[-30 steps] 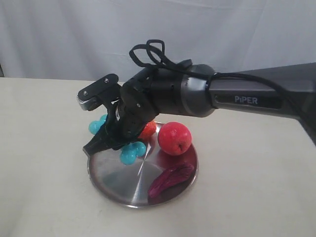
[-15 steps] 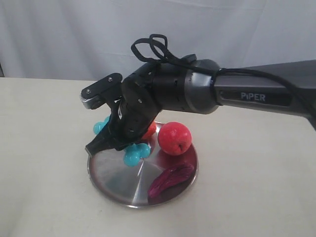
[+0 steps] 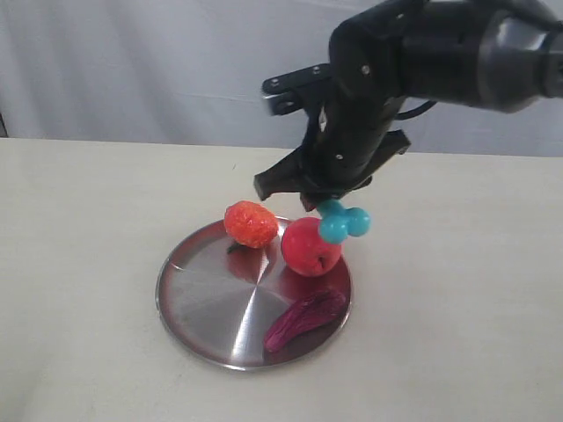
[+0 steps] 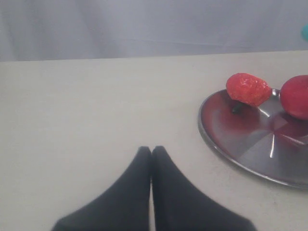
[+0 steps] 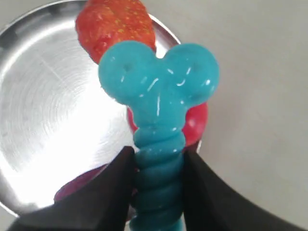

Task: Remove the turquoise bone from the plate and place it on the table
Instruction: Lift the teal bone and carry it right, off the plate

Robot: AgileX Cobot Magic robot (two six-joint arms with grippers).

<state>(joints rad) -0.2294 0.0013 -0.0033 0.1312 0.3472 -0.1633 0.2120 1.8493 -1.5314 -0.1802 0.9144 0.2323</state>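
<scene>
Turquoise ribbed rubber bone (image 3: pixel 343 222) clamped in right claw (image 5: pixel 158 161) above round red apple (image 3: pixel 310 248); early release could land it on shiny steel plate (image 3: pixel 202 308), not beige surface (image 3: pixel 457 334).

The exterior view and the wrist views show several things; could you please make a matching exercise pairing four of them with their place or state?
Things:
1. turquoise bone
2. strawberry
3. red apple
4. left gripper

Places or states:
A. shut on nothing, over the table
B. orange-red and bumpy, on the plate
C. held in the air by the right gripper
D. smooth and round, on the plate

Pairs: 1-C, 2-B, 3-D, 4-A
</scene>
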